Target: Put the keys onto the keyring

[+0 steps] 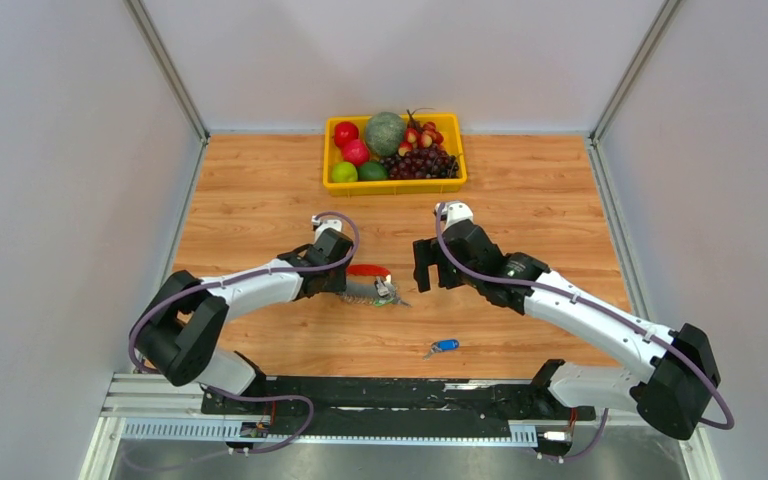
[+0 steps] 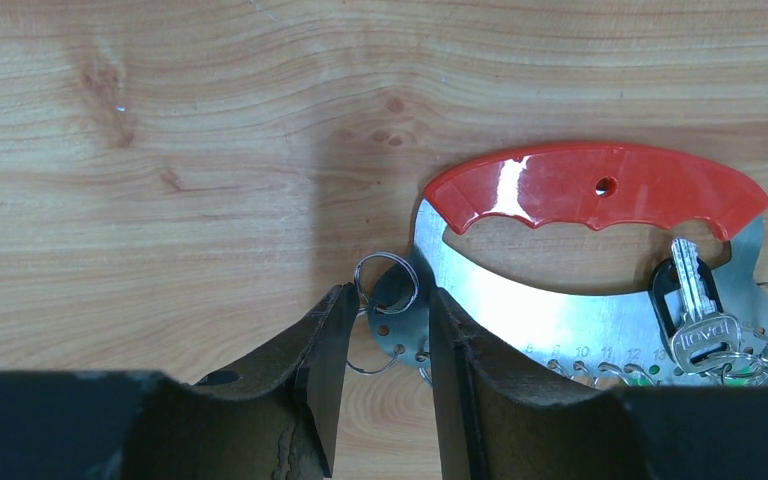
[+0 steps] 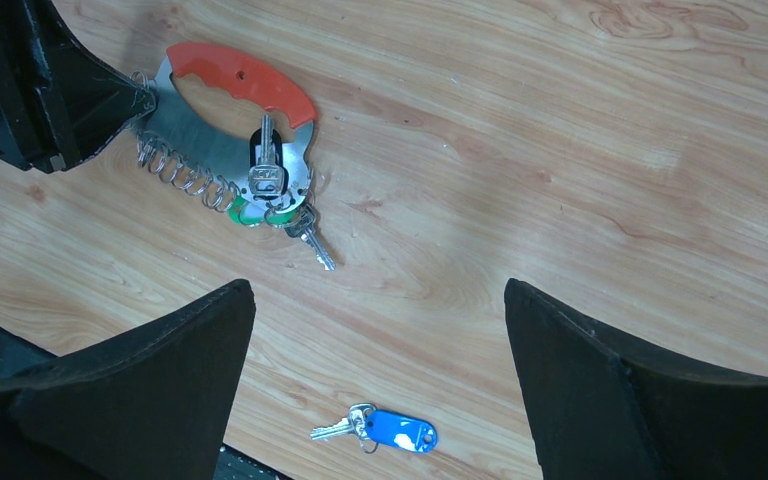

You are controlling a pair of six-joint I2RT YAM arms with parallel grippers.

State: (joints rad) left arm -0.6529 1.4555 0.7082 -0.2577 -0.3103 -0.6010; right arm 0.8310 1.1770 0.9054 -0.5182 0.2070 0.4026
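L gripper (image 2: pixel 390 312) is seen part-open astride keyring (image 3: pixel 200 130) end, R gripper (image 3: pixel 378 300) held wide, empty, blue key (image 3: pixel 390 432) laid nr tabletop's (image 1: pixel 520 210) near edge.

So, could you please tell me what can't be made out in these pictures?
Top view: the rings on the plate are too small to count.
Left wrist view: the left gripper and the bottom edge hide part of the ring row.
Right wrist view: the left gripper covers the plate's end; the blue key's teeth are too small.
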